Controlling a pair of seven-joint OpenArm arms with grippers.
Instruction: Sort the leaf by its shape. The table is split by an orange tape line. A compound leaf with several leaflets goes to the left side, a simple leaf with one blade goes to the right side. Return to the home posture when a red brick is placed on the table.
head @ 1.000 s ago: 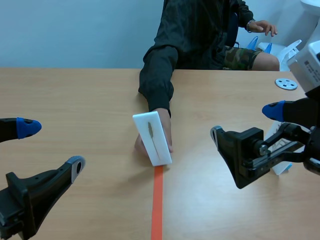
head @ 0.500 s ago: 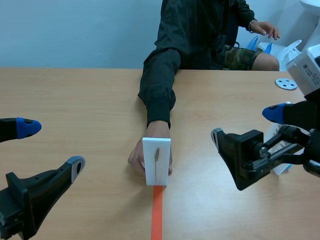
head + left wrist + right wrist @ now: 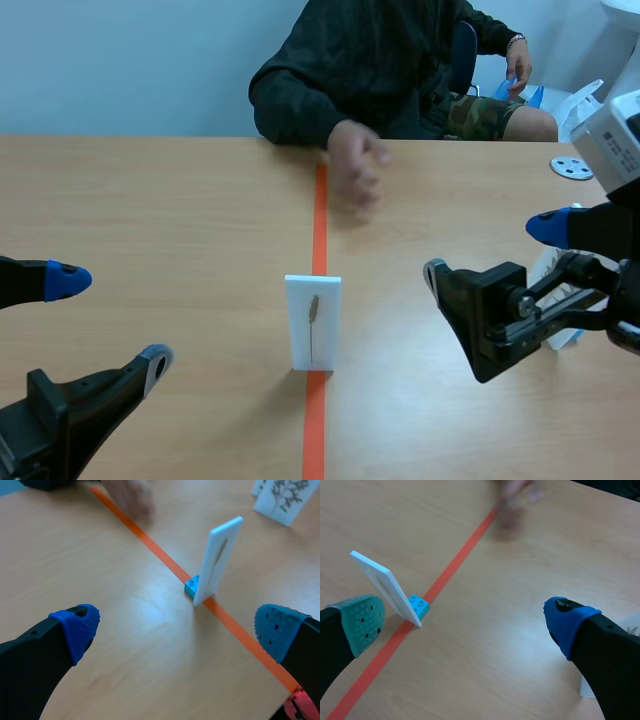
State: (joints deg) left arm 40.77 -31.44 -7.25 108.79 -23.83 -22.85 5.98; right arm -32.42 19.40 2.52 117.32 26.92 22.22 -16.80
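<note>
On the tape line (image 3: 319, 215), mid-table: white card (image 3: 312, 322) stands upright on a cyan brick (image 3: 192, 586), its face showing one narrow leaf (image 3: 313, 310). Left gripper (image 3: 111, 318) near left, jaws wide apart. Right gripper (image 3: 492, 248) right of card, jaws wide apart. Both well apart from card. Person's hand (image 3: 352, 165) blurred, over far end of tape

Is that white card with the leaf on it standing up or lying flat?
Standing up: the white card rises from the orange tape line, a small blue brick at its foot.
</note>
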